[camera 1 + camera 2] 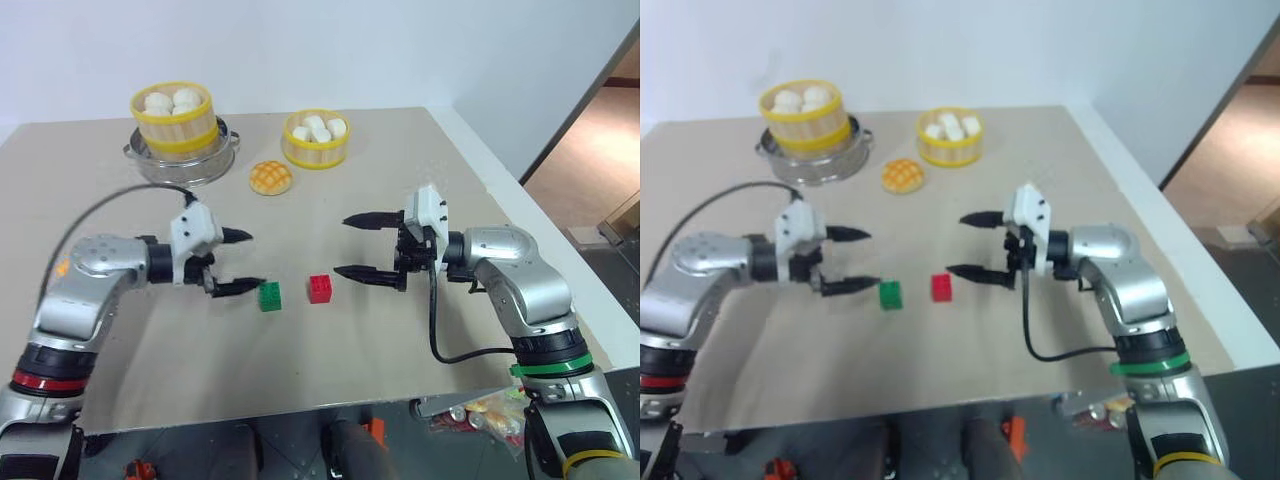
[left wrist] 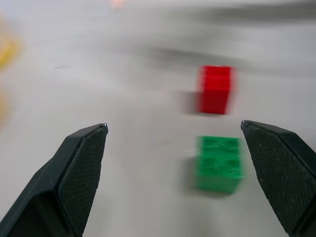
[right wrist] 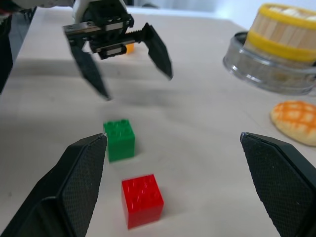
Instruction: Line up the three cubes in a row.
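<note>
Green cube (image 1: 270, 296) & red cube (image 1: 320, 289) sit side by side btwn left fingers (image 1: 246, 286) & right fingers (image 1: 354, 271), both spread apart.

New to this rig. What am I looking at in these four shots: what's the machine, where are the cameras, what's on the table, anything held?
It's a humanoid robot with two arms. Two pictures come from its head, looking down; the others from each wrist, along that arm's two black fingers. The left tool and right tool are both open and hold nothing. On the table between them stand a green cube and a red cube, side by side. Further back are a bun and two steamer baskets of white dumplings.
</note>
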Available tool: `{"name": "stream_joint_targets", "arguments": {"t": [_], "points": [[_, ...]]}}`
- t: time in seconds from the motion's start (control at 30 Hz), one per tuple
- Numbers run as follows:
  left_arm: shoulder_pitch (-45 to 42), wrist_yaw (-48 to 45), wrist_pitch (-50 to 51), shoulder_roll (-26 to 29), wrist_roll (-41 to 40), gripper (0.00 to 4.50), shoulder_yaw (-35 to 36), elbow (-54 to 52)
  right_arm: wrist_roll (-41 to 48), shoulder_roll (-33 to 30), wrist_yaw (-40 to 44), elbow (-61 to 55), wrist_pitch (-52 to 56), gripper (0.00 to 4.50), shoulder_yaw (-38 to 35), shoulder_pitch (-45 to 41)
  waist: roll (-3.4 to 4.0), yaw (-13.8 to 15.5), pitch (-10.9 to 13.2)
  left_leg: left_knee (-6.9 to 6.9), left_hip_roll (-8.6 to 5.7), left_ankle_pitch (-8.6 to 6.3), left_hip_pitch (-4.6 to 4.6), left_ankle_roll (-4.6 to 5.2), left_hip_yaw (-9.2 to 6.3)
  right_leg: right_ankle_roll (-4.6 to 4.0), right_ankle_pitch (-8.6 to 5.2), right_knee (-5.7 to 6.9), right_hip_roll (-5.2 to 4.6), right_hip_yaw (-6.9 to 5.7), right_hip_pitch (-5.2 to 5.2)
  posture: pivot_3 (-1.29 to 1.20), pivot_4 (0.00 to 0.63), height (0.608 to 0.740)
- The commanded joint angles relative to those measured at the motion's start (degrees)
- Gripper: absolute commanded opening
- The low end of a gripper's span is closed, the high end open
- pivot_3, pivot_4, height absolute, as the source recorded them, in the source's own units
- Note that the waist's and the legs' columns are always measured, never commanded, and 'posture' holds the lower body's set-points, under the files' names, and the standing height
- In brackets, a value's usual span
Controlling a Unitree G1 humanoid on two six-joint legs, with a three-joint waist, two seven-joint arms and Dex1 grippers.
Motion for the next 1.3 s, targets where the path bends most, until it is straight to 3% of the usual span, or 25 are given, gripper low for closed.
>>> {"name": "stream_joint_targets", "arguments": {"t": [0.03,0.33,0.47,0.57,0.87,1.17,1.3], "points": [[0.27,6.45,4.79,0.11,-3.51,4.49,7.22,-4.77,1.46,-0.69,-0.67,-2.38,0.34,4.50,-1.83,-0.38,0.00,0.01,0.00,-0.01,0.00,0.00,0.00,0.00,0.00,0.00,0.00,0.00,0.00,-0.01,0.00,0.00,0.150,0.740],[10.46,27.54,12.12,-5.78,-6.78,4.49,27.42,-10.48,0.54,-0.92,-0.02,-1.04,-1.95,4.50,-0.87,0.94,-0.01,-0.26,0.00,-0.03,0.03,0.00,0.02,0.00,0.03,0.02,0.01,-0.01,0.01,0.04,0.00,0.00,0.150,0.740],[17.56,27.50,8.63,-3.12,-6.11,4.49,35.92,-4.06,-0.01,-0.46,1.17,-0.10,-3.18,4.50,0.62,0.83,-0.01,-0.21,0.00,-0.07,0.06,0.00,0.06,0.00,0.00,-0.05,-0.01,0.03,0.04,-0.01,-0.01,0.00,0.150,0.740],[18.27,35.38,4.07,-5.29,-3.26,4.49,39.90,-0.18,-1.08,-0.29,2.72,1.72,-5.20,4.50,1.61,0.10,-0.04,-0.11,-0.01,-0.06,0.06,0.00,0.09,0.00,0.01,-0.36,-0.15,0.03,0.02,-0.04,0.00,0.00,0.150,0.740],[15.24,56.81,3.52,-18.39,-1.80,4.49,40.59,-5.13,-2.67,-0.05,5.35,7.22,-8.66,4.50,2.45,-2.37,-0.44,0.75,-0.17,0.19,-0.06,0.00,0.03,-0.01,0.09,-0.07,0.08,-0.18,-0.18,0.00,0.20,0.00,0.150,0.740],[13.85,64.57,4.37,-23.06,-1.01,4.49,35.43,-4.33,-3.21,0.40,6.32,8.91,-9.08,4.50,2.23,-3.55,-0.46,0.75,-0.16,0.12,0.00,0.00,0.04,-0.02,0.07,0.07,0.20,-0.16,-0.07,0.00,0.15,0.00,0.150,0.740],[12.18,67.80,5.54,-24.95,-1.09,4.49,34.40,-3.13,0.87,3.08,4.67,8.72,-5.62,4.50,-0.45,-6.12,-0.47,0.68,-0.16,0.12,-0.01,0.00,0.05,-0.02,0.07,0.07,0.27,-0.16,-0.06,0.02,0.14,0.00,0.150,0.740]]}}
